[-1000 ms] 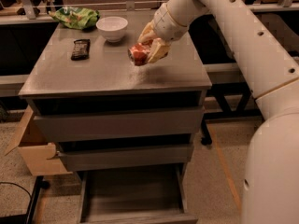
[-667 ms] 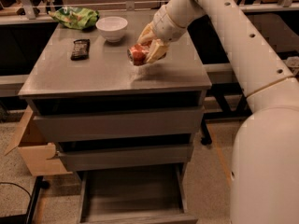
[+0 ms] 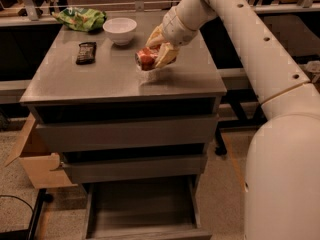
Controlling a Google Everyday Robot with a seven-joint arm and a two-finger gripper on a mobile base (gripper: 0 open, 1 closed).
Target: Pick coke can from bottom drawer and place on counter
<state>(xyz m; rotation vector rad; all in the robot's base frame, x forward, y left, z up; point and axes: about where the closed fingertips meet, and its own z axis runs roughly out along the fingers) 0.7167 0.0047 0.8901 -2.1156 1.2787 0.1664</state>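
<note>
The red coke can lies sideways between the fingers of my gripper, just above the right half of the grey counter. The gripper is opening around the can; its tan fingers wrap it from the right. The can's faint reflection shows on the counter below it. The bottom drawer is pulled out at the foot of the cabinet, and its floor shows nothing in it.
A dark snack bar, a white bowl and a green chip bag sit on the far left of the counter. Two closed grey drawers are below the top. A cardboard box stands left of the cabinet.
The gripper with the can has stayed nearly in place above the counter, perhaps slightly lower.
</note>
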